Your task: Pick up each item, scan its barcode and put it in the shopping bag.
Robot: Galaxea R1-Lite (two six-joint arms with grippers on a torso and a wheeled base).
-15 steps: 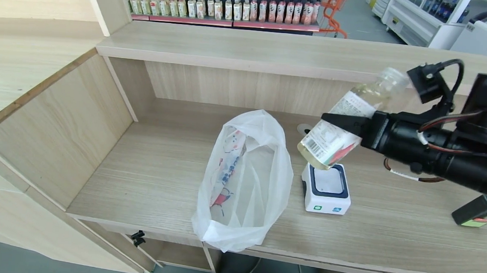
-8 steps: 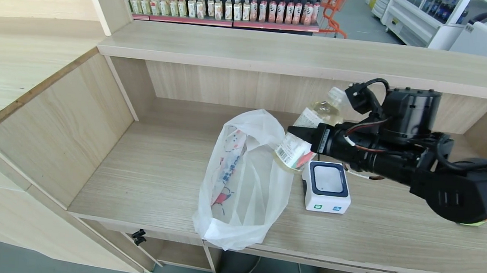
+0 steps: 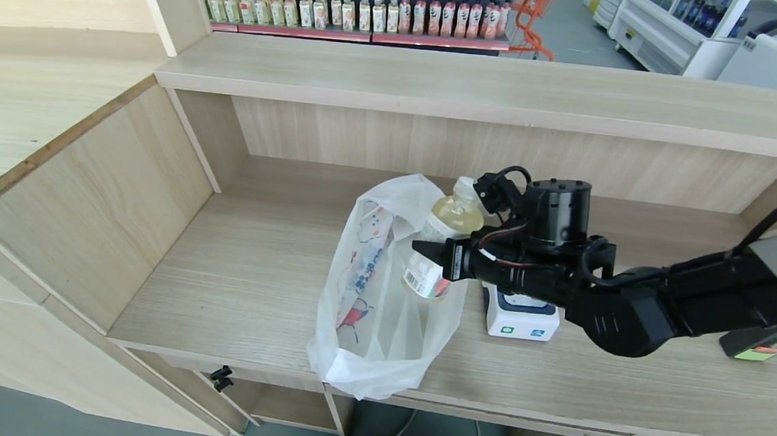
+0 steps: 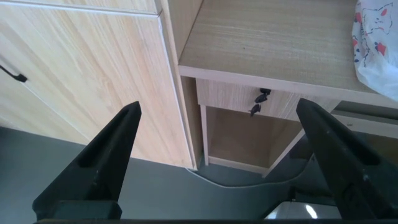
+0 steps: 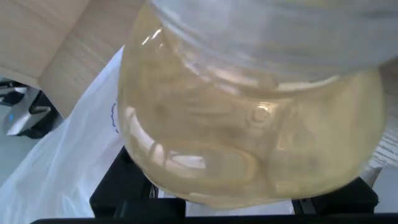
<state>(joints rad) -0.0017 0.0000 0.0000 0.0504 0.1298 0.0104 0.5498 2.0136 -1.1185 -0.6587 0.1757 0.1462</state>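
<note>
Yellowish bottle [image 3: 450, 219], bag [image 3: 389, 355], scanner [image 3: 521, 323]: one each

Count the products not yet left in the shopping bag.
2: the bottle in the right gripper at the shopping bag's mouth, and a dark box on the counter at the robot's right. The arm may hide more.

Light-wood counter [image 3: 623, 378] w/ raised ledge [image 3: 439, 85]; bottle shelf [image 3: 354, 17] behind, orange rack [image 3: 536, 16], freezers [image 3: 668, 29] far right, grey floor [image 3: 578, 45].
</note>
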